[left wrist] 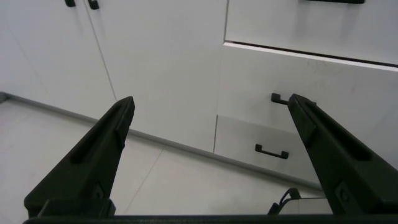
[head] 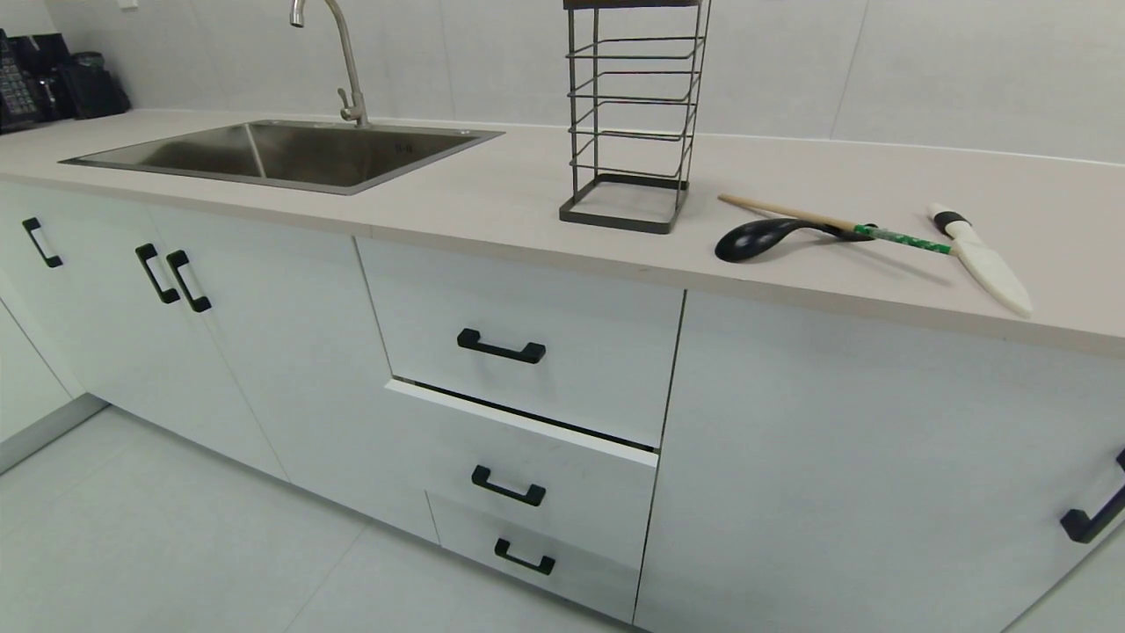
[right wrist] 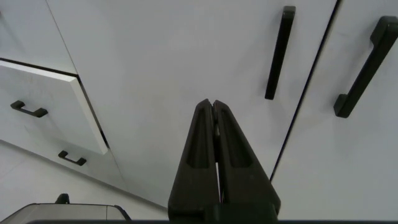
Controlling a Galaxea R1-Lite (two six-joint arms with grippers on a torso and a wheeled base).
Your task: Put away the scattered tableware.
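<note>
On the counter's right part lie a black ladle (head: 761, 237), a wooden chopstick (head: 826, 222) with a green patterned end resting across it, and a white knife (head: 983, 260) with a black band. A tall black wire rack (head: 635, 110) stands left of them. Below the counter, my left gripper (left wrist: 210, 102) hangs open and empty in front of the white drawers (left wrist: 298, 93). The right gripper (right wrist: 212, 109) is shut with nothing in it, facing a white cabinet door (right wrist: 174, 68).
A steel sink (head: 281, 154) with a tap (head: 338, 53) is set into the counter's left part. The middle drawer (head: 527, 466) stands slightly pulled out under the top drawer (head: 518, 347). Black handles (right wrist: 278, 53) stick out from the cabinet fronts. Dark appliances (head: 53, 79) stand far left.
</note>
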